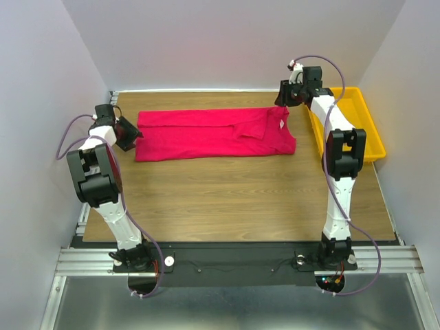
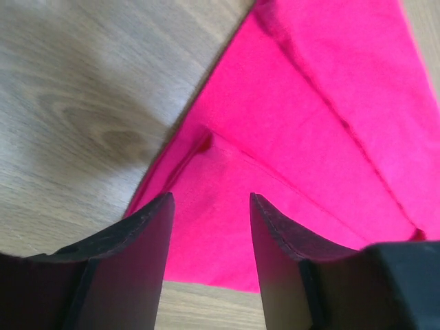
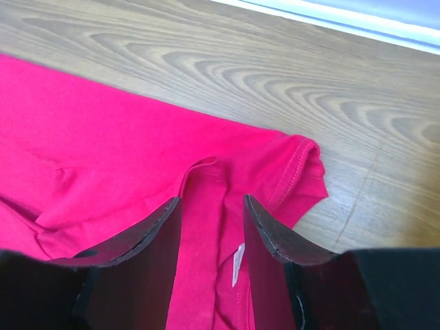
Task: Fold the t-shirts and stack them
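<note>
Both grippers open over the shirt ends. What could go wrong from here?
The left gripper is over stacked layers at a corner of the t-shirt; it may pinch only the top layer, opening the fold.
The right gripper straddles a ridge beside the neck label; a shallow grasp could slip.
The yellow tray sits close to the right arm; a swing might bump it.

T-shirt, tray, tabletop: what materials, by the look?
T-shirt: soft matte knit, probably cotton; stitched hems, limp folds. Tray: glossy yellow, rigid walls, likely moulded plastic. Tabletop: wood grain, faint sheen; laminate or veneer, cannot tell.
</note>
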Robot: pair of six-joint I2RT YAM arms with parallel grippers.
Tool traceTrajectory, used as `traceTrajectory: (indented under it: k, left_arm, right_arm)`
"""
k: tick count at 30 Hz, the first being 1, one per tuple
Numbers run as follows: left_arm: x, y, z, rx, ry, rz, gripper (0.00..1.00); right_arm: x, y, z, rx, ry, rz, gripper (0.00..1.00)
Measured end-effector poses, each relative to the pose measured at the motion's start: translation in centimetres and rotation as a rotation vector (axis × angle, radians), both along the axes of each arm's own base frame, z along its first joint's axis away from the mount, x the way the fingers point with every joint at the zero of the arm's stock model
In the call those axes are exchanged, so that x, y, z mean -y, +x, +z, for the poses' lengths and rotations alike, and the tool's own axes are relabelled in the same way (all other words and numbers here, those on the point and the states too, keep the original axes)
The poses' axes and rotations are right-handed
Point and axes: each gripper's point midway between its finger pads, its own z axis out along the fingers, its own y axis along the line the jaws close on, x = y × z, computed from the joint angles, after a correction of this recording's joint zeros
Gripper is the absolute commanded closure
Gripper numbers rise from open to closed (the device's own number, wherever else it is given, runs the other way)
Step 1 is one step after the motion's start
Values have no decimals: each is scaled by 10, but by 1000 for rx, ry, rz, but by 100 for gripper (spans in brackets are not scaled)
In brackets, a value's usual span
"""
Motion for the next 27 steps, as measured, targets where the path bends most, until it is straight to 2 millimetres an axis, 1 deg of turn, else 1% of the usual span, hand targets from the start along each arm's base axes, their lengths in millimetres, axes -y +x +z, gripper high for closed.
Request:
traceTrajectory:
  k: [1, 2, 3, 5, 6, 7, 9, 10, 12, 13, 14, 16, 19, 20, 21, 24, 27]
  left_arm:
    - [-1, 0, 6, 13, 8, -7, 34]
    - [-1, 1, 14, 32, 18, -16, 31]
    - [-2, 1, 21, 51, 31, -26, 29]
    - [-3, 2, 48, 120, 68, -45, 27]
    - [-2, 0, 69, 175, 96, -59, 24]
    - [-2, -2, 87, 223, 119, -67, 22]
    - [0, -13, 123, 326, 169, -85, 21]
    - [3, -24, 141, 382, 197, -91, 21]
    - [8, -40, 163, 461, 229, -102, 21]
    - [11, -49, 169, 489, 240, -105, 21]
    - [13, -56, 173, 506, 246, -107, 21]
    - [18, -69, 170, 521, 248, -113, 21]
    - [24, -83, 151, 492, 230, -123, 21]
    - [26, -88, 140, 470, 218, -127, 21]
    - [27, -92, 133, 453, 208, -129, 21]
    - [31, -99, 121, 433, 187, -133, 21]
    - [35, -104, 121, 440, 176, -136, 21]
  right_arm:
    - [0, 0, -1, -2, -2, -8, 54]
    - [-1, 0, -1, -4, 2, -9, 57]
    - [-2, -1, -2, -2, 2, 4, 58]
    - [-10, -10, -5, 0, 20, 70, 61]
    - [-16, -25, -13, -23, 30, 123, 63]
    - [-18, -35, -15, -37, 37, 146, 64]
    - [-25, -56, -23, -77, 61, 196, 63]
    - [-29, -66, -28, -96, 78, 222, 62]
    - [-35, -79, -34, -124, 97, 250, 60]
    - [-37, -82, -36, -135, 106, 254, 60]
    - [-38, -86, -39, -149, 119, 260, 59]
    - [-43, -92, -43, -186, 148, 255, 57]
    - [-47, -94, -41, -210, 181, 238, 56]
    - [-48, -94, -41, -222, 195, 225, 56]
    - [-48, -94, -41, -226, 199, 220, 56]
    - [-50, -95, -46, -256, 218, 198, 56]
    - [-52, -96, -55, -287, 225, 176, 56]
